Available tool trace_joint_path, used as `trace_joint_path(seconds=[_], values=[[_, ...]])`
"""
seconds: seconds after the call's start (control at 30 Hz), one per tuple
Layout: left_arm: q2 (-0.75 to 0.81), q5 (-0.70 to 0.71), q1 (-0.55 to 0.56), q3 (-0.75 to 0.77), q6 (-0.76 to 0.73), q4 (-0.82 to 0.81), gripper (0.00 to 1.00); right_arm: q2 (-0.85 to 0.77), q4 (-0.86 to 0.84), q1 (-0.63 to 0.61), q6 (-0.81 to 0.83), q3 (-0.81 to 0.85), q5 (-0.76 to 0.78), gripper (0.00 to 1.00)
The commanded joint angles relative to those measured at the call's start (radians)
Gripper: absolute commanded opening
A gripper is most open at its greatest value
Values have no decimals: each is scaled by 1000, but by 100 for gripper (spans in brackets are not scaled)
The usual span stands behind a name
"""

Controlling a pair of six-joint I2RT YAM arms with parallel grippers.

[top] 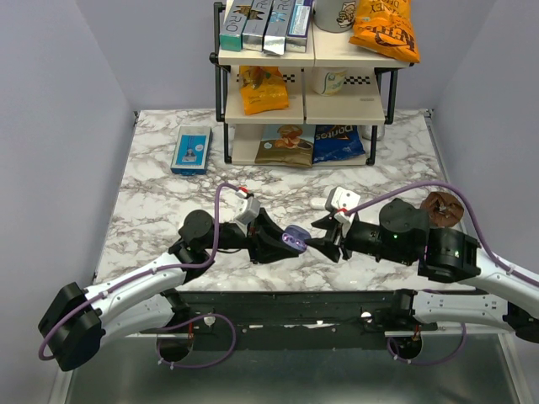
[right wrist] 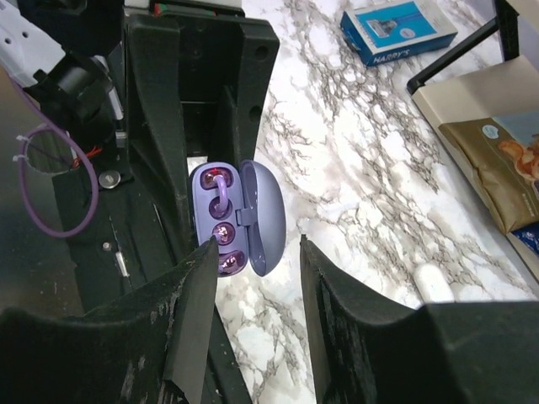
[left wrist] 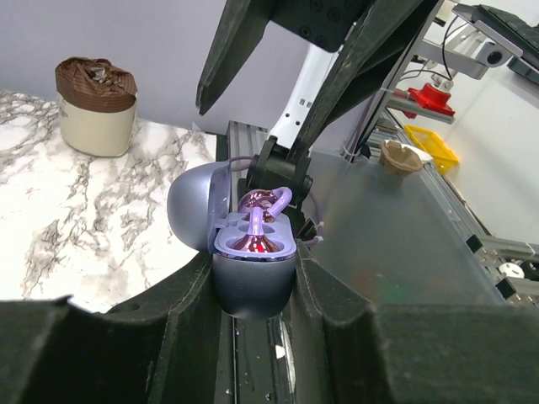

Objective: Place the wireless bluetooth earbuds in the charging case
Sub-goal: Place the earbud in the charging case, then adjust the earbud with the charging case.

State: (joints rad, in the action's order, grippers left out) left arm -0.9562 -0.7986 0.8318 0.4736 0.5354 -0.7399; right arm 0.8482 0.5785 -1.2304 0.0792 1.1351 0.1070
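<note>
My left gripper point(left wrist: 253, 296) is clamped on the lower shell of the charging case point(left wrist: 253, 282), 1 finger point(left wrist: 181, 295) pressed to each side. Its own camera shows the lid point(left wrist: 198, 215) swung open to the left and the purple earbuds point(left wrist: 257, 223) lying in the wells, their loops standing a little proud. I cannot tell whether they are fully seated.

My right gripper point(right wrist: 257, 265) is spread apart and holds nothing. Its camera looks straight into the open case point(right wrist: 221, 215), which the overhead view shows only as a small purple oval point(top: 294, 240) between the 2 grippers. The case's long axis runs in line with both arms, open face up, lid toward the shelf side.

Around it on the marble table point(top: 160, 202) are a blue box point(top: 191, 149) at far left, a snack shelf point(top: 303, 93) at the back, a brown-topped cup point(top: 441, 209) to the right, and a small white piece point(top: 317, 203) just behind the right gripper point(top: 324, 244). The right gripper's fingers point(left wrist: 232, 50) show above the case in the left camera's view.
</note>
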Motion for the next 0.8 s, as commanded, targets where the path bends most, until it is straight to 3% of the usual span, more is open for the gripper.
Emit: trace_joint_path(seconds=[0.0,0.77], values=[[20,7,3,-10,-14,-46,0,-5,1,-1,-9,-18,-10,52],[31,10,3,-3,-12,-36,0,43,43,-1,-6,-11,26,52]])
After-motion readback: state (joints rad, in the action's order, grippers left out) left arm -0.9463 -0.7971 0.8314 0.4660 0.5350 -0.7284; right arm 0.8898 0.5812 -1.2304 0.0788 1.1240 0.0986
